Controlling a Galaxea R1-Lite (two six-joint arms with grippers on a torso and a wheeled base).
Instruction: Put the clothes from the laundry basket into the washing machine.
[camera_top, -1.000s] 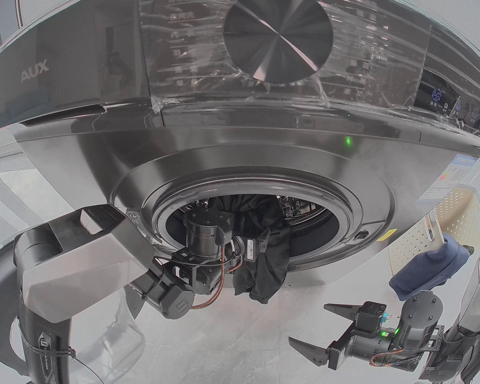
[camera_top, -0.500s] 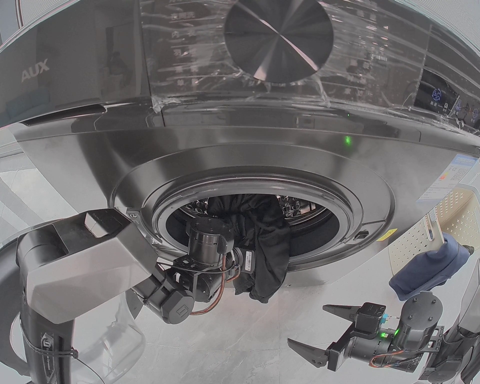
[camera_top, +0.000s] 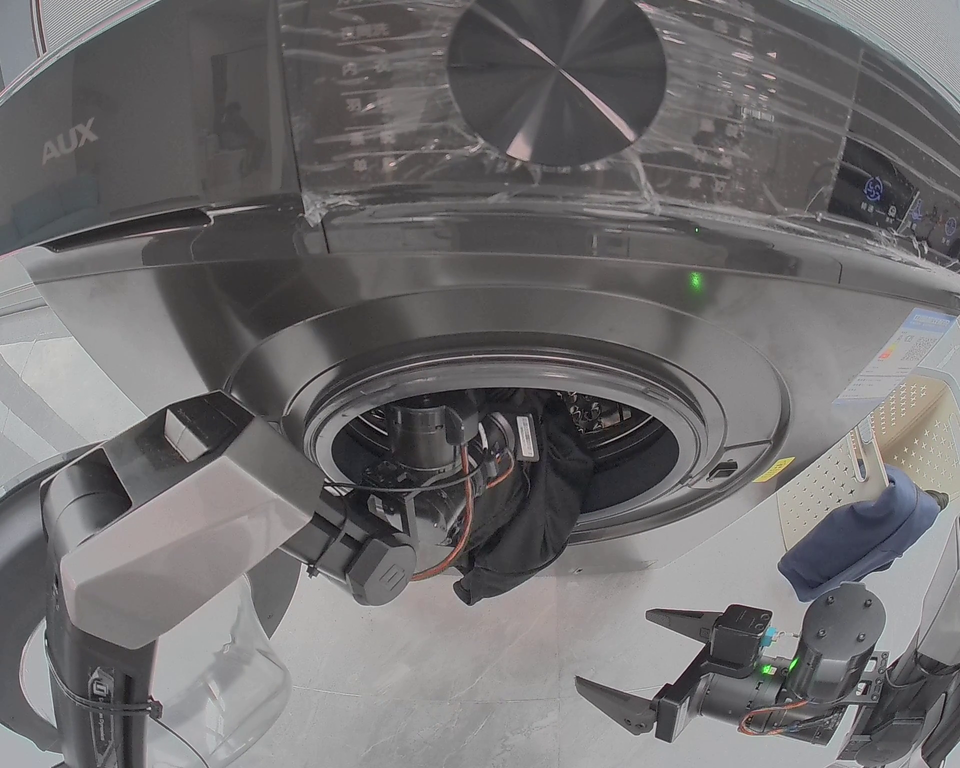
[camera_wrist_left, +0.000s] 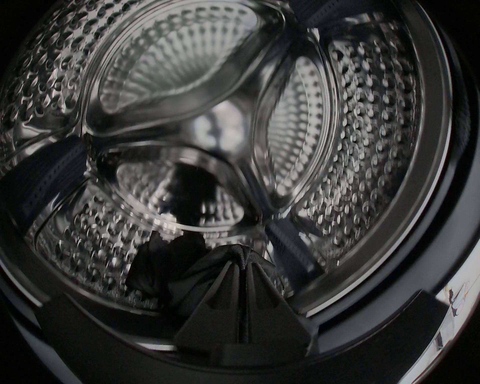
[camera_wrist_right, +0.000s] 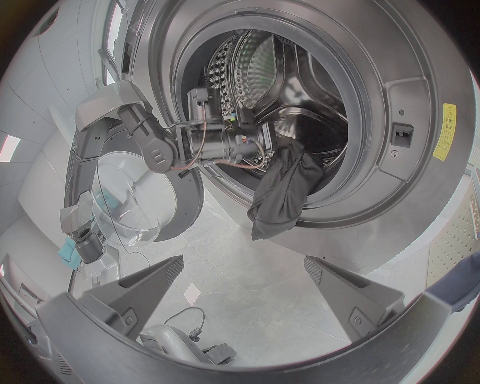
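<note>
Pinched tight on black garment by left gripper, inside washing machine drum mouth; draped over lower door rim. Spread wide at right gripper, above open floor.

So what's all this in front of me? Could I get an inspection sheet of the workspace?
Surface: pale floor before the washer.
Job's things: black garment hangs half out of the drum; blue garment by the basket.
Clutter: small pale square on the floor.
Pincers: left pincer inside the drum, shut on the black garment; right pincer open, holding nothing, low above the floor.
Cables: copper cable along the left wrist.
Surroundings: glass door swung open; tiled wall.
</note>
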